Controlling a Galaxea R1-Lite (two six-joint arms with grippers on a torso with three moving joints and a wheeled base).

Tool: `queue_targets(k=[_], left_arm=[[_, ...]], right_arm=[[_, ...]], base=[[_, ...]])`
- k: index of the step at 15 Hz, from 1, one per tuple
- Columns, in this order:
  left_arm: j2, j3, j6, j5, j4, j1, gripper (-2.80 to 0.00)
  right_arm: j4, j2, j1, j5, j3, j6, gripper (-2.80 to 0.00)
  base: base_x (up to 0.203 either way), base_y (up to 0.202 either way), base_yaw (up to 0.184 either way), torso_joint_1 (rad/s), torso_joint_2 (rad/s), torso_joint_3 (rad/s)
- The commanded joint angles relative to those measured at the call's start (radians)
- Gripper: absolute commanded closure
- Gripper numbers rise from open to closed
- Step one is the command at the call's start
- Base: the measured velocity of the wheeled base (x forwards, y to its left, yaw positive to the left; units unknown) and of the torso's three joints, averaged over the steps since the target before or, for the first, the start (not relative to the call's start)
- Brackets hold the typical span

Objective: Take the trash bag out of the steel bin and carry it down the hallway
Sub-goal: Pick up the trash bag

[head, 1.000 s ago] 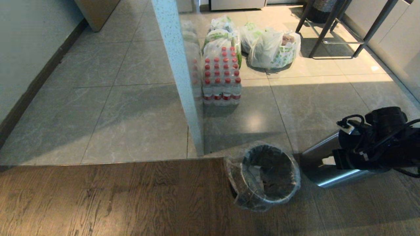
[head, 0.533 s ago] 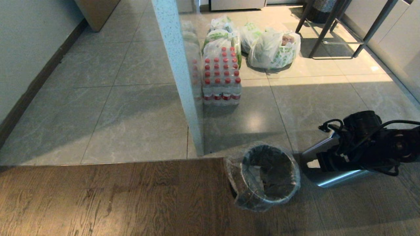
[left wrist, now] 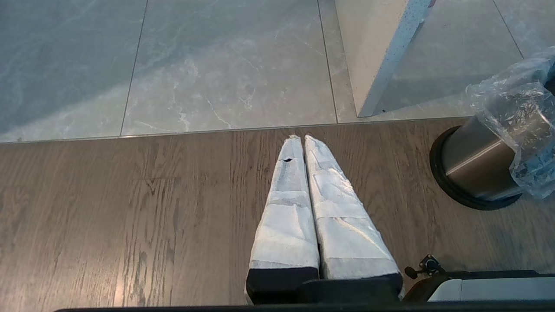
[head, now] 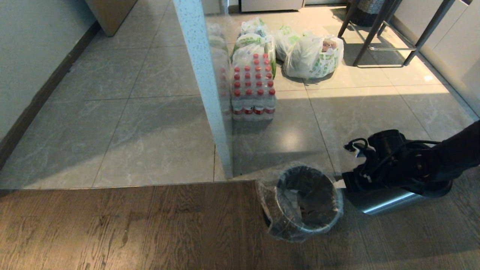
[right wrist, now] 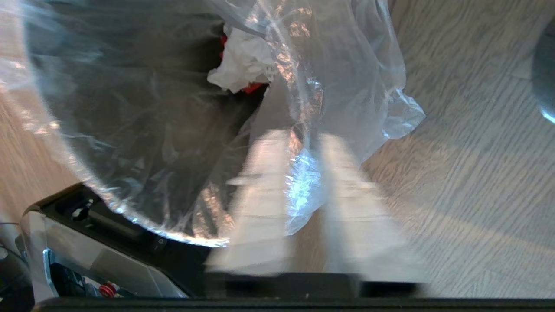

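The steel bin [head: 305, 204] stands on the wood floor by the tile edge, lined with the clear trash bag [head: 270, 187], whose rim folds over the outside. The right arm [head: 393, 165] reaches in from the right, just beside the bin. In the right wrist view my right gripper [right wrist: 303, 136] is open, a narrow gap between its wrapped fingers. It hovers at the bag's overhanging rim [right wrist: 347, 99], with crumpled white and red trash [right wrist: 243, 65] inside. My left gripper [left wrist: 299, 138] is shut and empty over the wood floor, with the bin [left wrist: 477, 160] off to its side.
A second steel cylinder [head: 378, 200] lies under the right arm. A white partition edge [head: 204, 86] stands just beyond the bin. A pack of red-capped bottles [head: 253, 88], white grocery bags [head: 311, 56] and stool legs [head: 375, 33] are farther back. Grey hallway tiles [head: 112, 120] stretch left.
The right arm has swung left and down toward the bin, ending close beside its rim. The bin and bag have not moved.
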Motion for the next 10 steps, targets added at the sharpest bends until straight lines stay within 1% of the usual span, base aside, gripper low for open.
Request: queue_targets(k=[1, 5, 10], left_arm=[[0.000, 0.001, -0.001, 0.000, 0.000, 0.000, 0.00], [-0.001, 0.002, -0.001, 0.000, 0.000, 0.000, 0.00], [0.000, 0.001, -0.001, 0.000, 0.000, 0.000, 0.00]], right_arm=[[-0.006, 0.026, 0.000, 0.002, -0.012, 0.000, -2.80], [-0.009, 0.029, 0.001, 0.006, -0.029, -0.002, -2.80], [-0.029, 0.086, 0.002, 0.004, -0.056, 0.001, -2.80]], base=[[0.000, 0.000, 0.000, 0.000, 0.00, 0.000], [0.000, 0.000, 0.000, 0.000, 0.00, 0.000], [0.000, 0.000, 0.000, 0.000, 0.00, 0.000]])
